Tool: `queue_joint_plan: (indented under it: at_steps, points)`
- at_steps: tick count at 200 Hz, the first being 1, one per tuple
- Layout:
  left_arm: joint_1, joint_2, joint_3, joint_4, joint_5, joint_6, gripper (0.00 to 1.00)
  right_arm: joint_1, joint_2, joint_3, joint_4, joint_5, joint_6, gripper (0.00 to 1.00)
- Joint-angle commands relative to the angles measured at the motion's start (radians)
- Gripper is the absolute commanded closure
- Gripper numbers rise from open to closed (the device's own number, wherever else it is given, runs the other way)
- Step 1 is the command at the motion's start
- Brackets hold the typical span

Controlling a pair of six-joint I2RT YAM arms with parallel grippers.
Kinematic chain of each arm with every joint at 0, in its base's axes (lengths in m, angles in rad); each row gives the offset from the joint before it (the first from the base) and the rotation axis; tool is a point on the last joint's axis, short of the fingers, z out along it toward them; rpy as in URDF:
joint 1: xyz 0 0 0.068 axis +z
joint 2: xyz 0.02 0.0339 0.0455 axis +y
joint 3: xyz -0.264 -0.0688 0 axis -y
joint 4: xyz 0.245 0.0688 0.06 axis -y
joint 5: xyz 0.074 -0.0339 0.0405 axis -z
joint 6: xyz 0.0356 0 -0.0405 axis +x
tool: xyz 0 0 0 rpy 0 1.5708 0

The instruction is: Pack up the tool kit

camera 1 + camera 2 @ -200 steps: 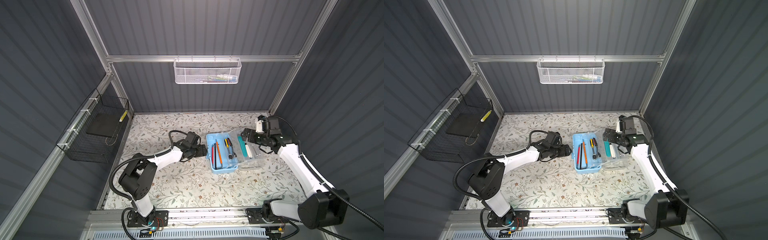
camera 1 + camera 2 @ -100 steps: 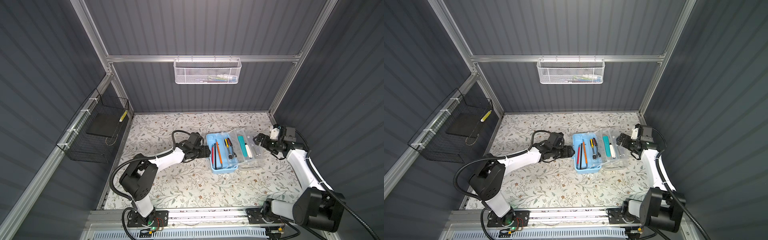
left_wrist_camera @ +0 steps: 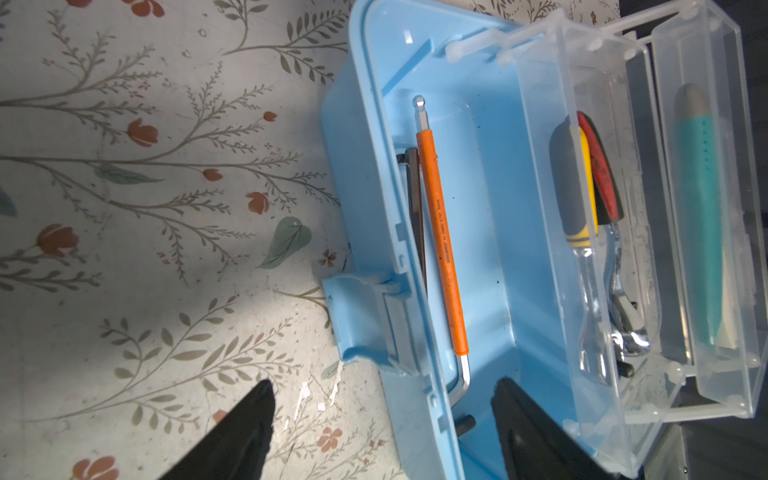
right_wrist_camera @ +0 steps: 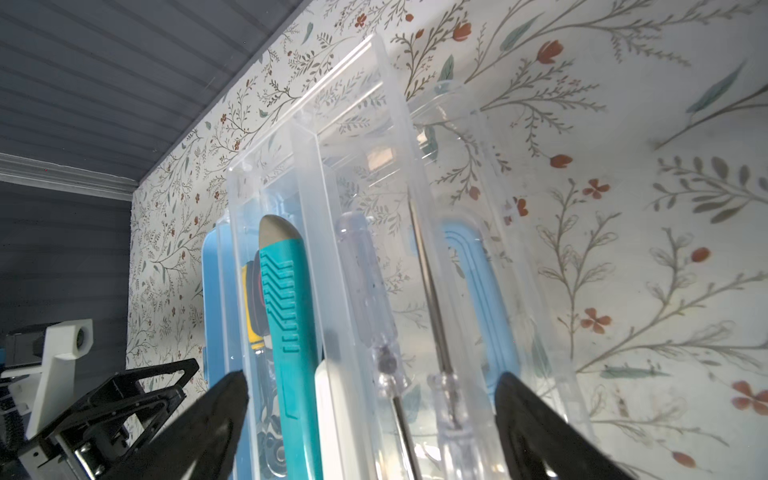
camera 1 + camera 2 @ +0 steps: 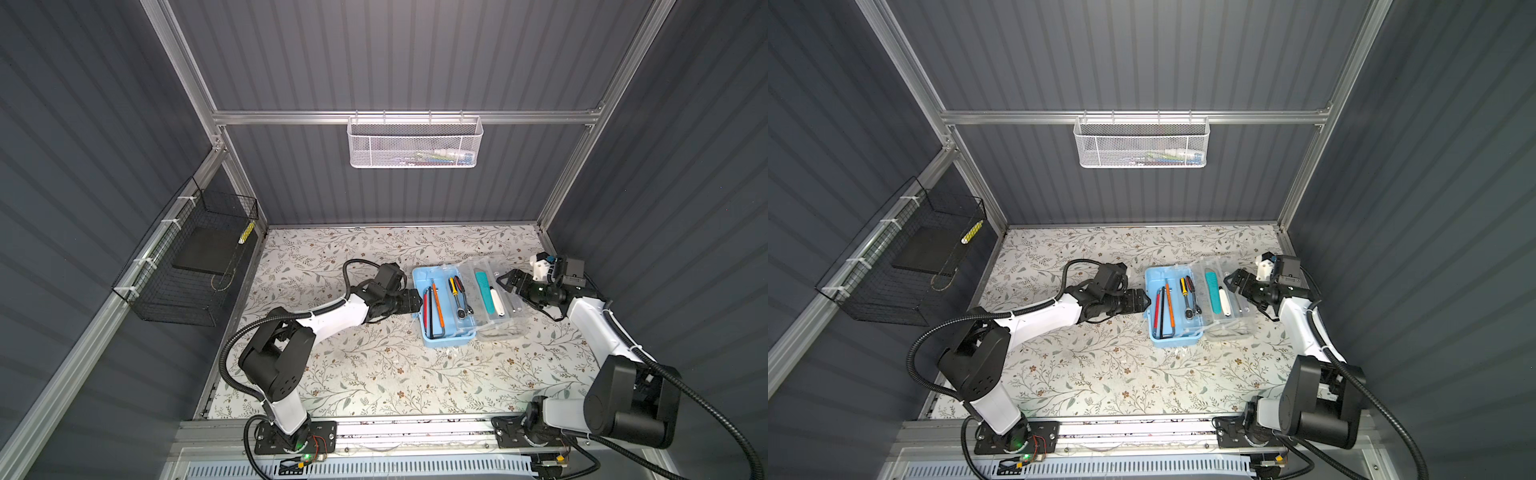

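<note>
Over on the left wall, about nine o'clock, the black wire basket (image 5: 174,307) holds a dark flat slab (image 5: 208,253) and a small yellow item (image 5: 247,232) too small to name.

Next along, the left gripper (image 3: 382,382) sits low at the nine o'clock side of the tool kit (image 5: 448,340). Its jaws are spread wide, straddling the box wall beside the blue latch (image 3: 353,320), one finger outside over the counter (image 5: 374,374) and one inside. They pinch nothing, and I cannot tell whether either finger touches the wall.

The kit rests just off centre toward two o'clock, with its lid thrown open and the clear trays (image 5: 494,266) fanned out toward three o'clock.

Packing looks nearly done to me:
- The hex keys (image 3: 442,232) lie in the blue base.
- A yellow-handled ratchet and a red-handled wrench are in the first tray.
- A teal knife (image 5: 484,293), with a white piece I cannot identify, is in the next.
- The clear-handled screwdrivers (image 4: 374,291) are in the last.

No loose tool shows on the counter. What seems left is folding the trays in, shutting the lid and snapping the latch.

High at twelve o'clock, the white mesh basket (image 5: 415,149) holds things blurred by the mesh, so I cannot say whether more belongs in the kit.

At the kit's three o'clock edge, the right gripper (image 5: 503,284) hangs with jaws spread and empty, just beside the outermost tray. The arched handle (image 4: 478,282) shows only dimly through the plastic.
</note>
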Motion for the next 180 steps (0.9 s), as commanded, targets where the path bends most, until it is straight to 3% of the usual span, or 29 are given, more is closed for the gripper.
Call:
queue_joint_plan:
  at_steps: [1,180]
  points:
    - [-0.006,-0.007,-0.011,0.031,0.039,-0.005,0.16,0.009,-0.012,-0.019,0.028,-0.074,0.023,0.08]
    - [-0.031,0.083,0.003,0.16,0.119,-0.072,0.17,0.073,-0.028,-0.007,0.058,-0.126,0.109,0.13]
